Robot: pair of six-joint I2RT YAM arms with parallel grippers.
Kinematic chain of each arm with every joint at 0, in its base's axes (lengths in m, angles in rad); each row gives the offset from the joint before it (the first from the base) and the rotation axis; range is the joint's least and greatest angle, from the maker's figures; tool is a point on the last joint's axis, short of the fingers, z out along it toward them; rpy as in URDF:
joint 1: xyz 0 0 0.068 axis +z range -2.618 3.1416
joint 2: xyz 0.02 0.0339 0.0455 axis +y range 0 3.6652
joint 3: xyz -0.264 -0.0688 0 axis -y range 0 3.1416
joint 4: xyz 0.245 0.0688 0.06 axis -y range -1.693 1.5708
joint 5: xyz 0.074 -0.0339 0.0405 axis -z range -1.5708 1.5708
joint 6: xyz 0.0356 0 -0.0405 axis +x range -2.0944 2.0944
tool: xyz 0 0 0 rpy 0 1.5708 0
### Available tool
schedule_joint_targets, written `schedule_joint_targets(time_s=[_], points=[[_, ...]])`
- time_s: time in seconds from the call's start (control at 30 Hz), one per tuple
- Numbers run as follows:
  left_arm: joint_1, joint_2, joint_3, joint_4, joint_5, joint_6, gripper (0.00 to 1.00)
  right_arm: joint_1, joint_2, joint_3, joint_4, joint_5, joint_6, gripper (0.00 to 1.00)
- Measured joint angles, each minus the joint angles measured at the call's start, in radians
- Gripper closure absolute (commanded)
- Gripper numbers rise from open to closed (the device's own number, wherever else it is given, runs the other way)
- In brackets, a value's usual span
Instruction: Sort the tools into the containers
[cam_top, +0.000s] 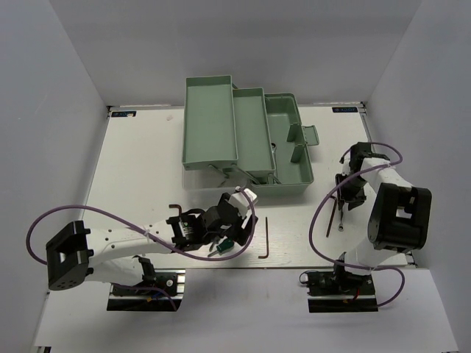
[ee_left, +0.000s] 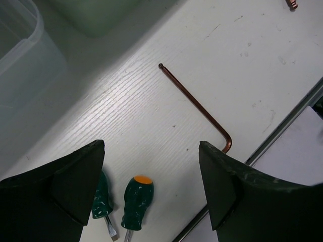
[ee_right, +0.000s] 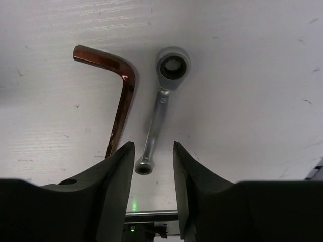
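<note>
Two pairs of jaws, neither holding anything: the left gripper (ee_left: 151,171) stands wide open above two green-handled screwdrivers (ee_left: 136,201) lying side by side on the table (ee_left: 126,101), with a brown hex key (ee_left: 197,106) just beyond them. The right gripper (ee_right: 154,151) is about a third open, its fingers (ee_right: 116,171) straddling the small end of a silver wrench (ee_right: 160,108) without pinching it, and a second brown hex key (ee_right: 123,101) lies just beside the wrench. The mint-green toolbox (cam_top: 210,121) sits at the far middle of the table, trays fanned open, farther back than these tools.
</note>
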Motion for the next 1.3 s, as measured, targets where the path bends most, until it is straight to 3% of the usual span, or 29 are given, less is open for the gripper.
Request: schedule_joint_targets(time_s=[0.27,0.4,0.47,0.53,0.9,1.1,1.3], points=[[0.001,0.005,-0.010,0.010,0.019,-0.018,0.15,-0.003,0.083,-0.045,0.053,-0.013,0.000,0.62],[0.001,0.021,-0.017,0.021,0.032,-0.035,0.16,-0.002,0.083,-0.048,0.059,-0.017,0.004,0.77],[0.001,0.039,-0.017,0.029,0.042,-0.047,0.16,-0.003,0.077,-0.055,0.066,-0.014,0.011,0.95],[0.001,0.059,-0.017,0.034,0.052,-0.058,0.17,-0.003,0.064,-0.068,0.079,-0.013,0.011,1.00],[0.001,0.134,-0.017,0.078,0.091,-0.145,0.17,-0.030,-0.131,-0.137,0.107,-0.053,-0.040,1.00],[0.001,0.260,-0.006,0.124,0.132,-0.197,0.20,-0.010,-0.215,0.086,0.032,-0.241,-0.086,1.00],[0.000,0.397,0.081,0.141,0.164,-0.234,0.21,0.136,-0.090,0.327,0.004,-0.448,-0.069,1.00]])
